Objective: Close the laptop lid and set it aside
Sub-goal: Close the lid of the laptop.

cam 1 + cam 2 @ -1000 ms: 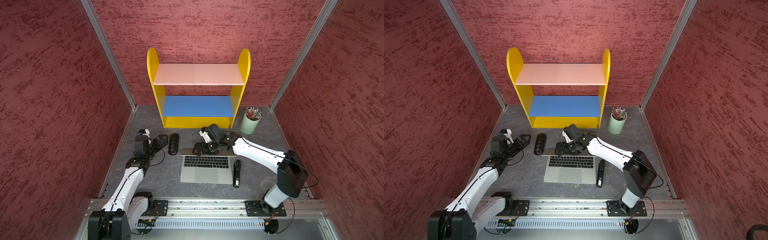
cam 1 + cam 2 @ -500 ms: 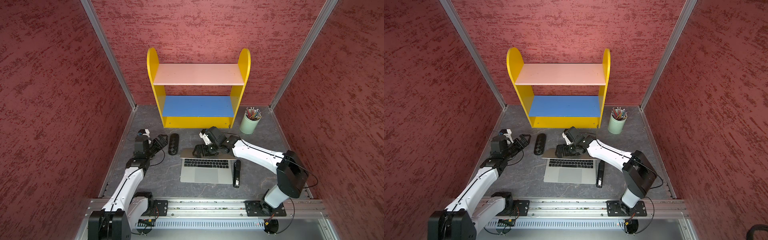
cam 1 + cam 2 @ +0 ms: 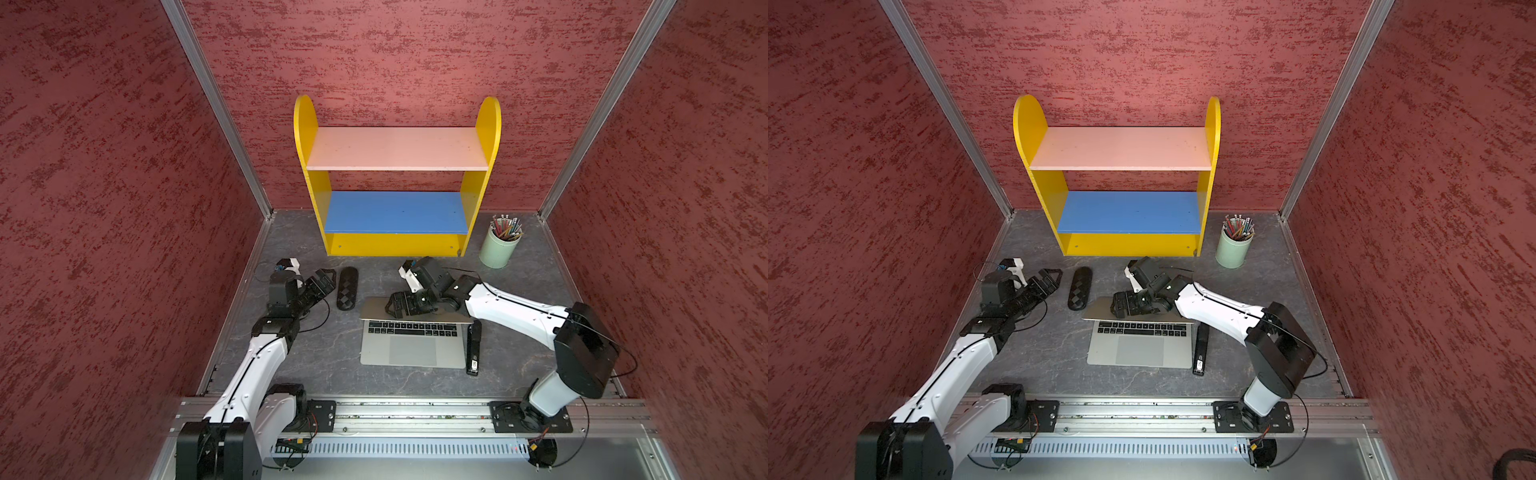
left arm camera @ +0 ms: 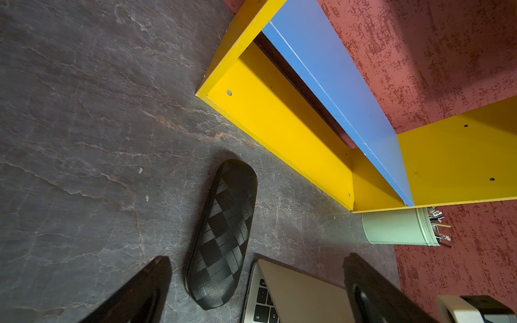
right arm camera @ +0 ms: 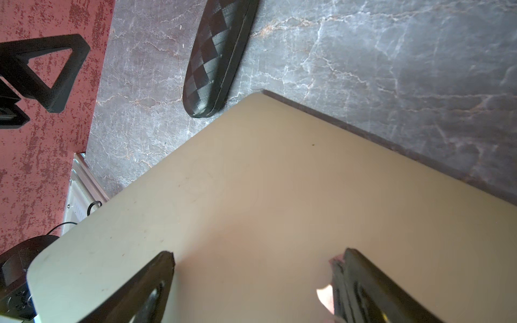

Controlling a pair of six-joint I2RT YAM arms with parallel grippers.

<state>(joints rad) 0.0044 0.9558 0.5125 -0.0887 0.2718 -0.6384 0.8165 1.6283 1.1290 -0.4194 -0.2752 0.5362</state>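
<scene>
The silver-grey laptop (image 3: 411,351) (image 3: 1138,351) sits open mid-table, its black keyboard and trackpad showing. The laptop lid (image 3: 374,309) (image 3: 1098,309) leans forward over the back of the keyboard, outer face up. My right gripper (image 3: 399,305) (image 3: 1121,305) lies open on that outer face. In the right wrist view the lid (image 5: 279,181) fills the frame, with the right gripper (image 5: 256,253) spread wide against it. My left gripper (image 3: 326,276) (image 3: 1050,276) hovers open at the left, holding nothing. In the left wrist view the left gripper (image 4: 257,258) looks toward the black oval case and the yellow shelf unit.
A black oval case (image 3: 347,288) (image 4: 223,232) lies just left of the laptop. A black stapler (image 3: 473,345) lies along the laptop's right side. A yellow shelf unit (image 3: 395,245) stands at the back, with a green pencil cup (image 3: 498,247) to its right.
The lid has tipped forward and down over the keyboard under my right gripper, which moved with it. The left arm has stayed still.
</scene>
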